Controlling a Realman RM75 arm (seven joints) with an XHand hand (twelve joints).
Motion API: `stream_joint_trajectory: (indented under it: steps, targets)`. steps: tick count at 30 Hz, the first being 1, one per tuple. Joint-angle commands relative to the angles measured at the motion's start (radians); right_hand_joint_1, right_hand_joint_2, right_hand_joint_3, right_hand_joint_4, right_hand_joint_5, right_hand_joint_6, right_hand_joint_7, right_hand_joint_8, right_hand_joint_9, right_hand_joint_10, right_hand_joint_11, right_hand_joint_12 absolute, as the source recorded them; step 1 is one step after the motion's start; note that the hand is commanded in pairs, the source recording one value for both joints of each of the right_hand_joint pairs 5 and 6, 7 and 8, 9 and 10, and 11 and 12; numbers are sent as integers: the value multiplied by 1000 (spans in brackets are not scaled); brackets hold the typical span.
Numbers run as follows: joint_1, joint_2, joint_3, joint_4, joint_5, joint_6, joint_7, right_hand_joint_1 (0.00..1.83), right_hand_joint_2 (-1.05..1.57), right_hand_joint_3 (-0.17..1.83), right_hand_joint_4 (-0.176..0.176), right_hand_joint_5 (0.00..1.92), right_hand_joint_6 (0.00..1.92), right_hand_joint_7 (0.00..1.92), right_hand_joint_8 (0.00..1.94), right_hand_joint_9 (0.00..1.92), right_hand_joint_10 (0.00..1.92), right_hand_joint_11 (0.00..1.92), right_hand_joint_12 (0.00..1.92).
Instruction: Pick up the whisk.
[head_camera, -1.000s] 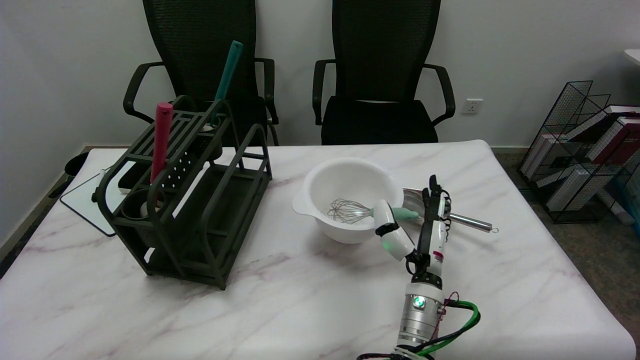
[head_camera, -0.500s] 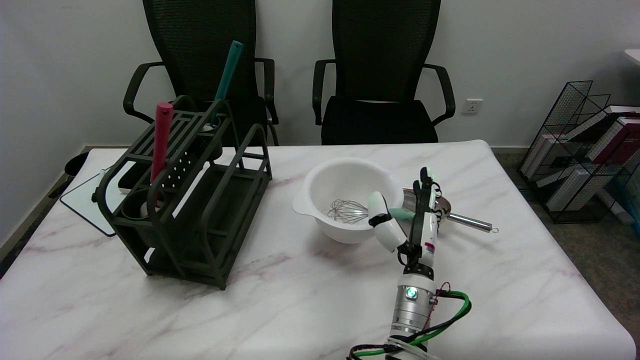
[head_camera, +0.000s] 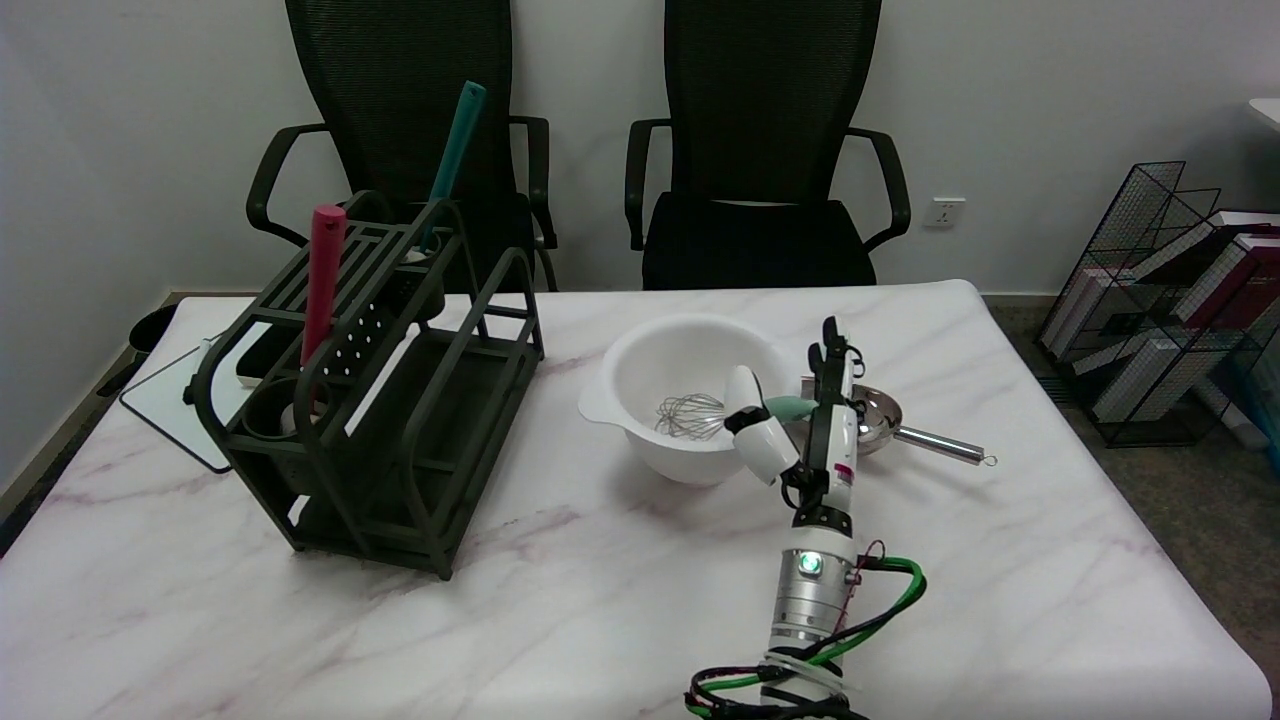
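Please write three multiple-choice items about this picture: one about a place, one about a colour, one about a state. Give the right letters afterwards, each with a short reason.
1. Where do the wires of the whisk lie?
A. inside the white bowl
B. in the dark rack
C. on a chair

2. What colour is the whisk's handle?
A. red
B. pale green
C. black

3. How does the right hand stand?
A. flat on the table
B. around the whisk's handle, thumb apart from the fingers
C. gripping the metal ladle

Answers: 1 A, the wire head sits in the bowl. 2 B, the handle over the rim is pale green. 3 B, the handle passes between thumb and fingers.
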Motion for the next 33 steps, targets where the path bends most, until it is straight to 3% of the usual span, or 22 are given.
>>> stream_joint_trajectory:
  steps: [1, 24, 33]
  targets:
    - [51, 17, 0, 6, -3, -36, 19, 665, 774, 723, 0, 0, 0, 0, 0, 160, 160, 72, 72]
    - [70, 62, 4, -47, -6, -15, 20, 663, 808, 743, 0, 0, 0, 0, 0, 163, 163, 66, 66]
    - [76, 69, 4, -56, 2, -30, 89, 668, 843, 739, 0, 0, 0, 0, 0, 200, 200, 279, 279]
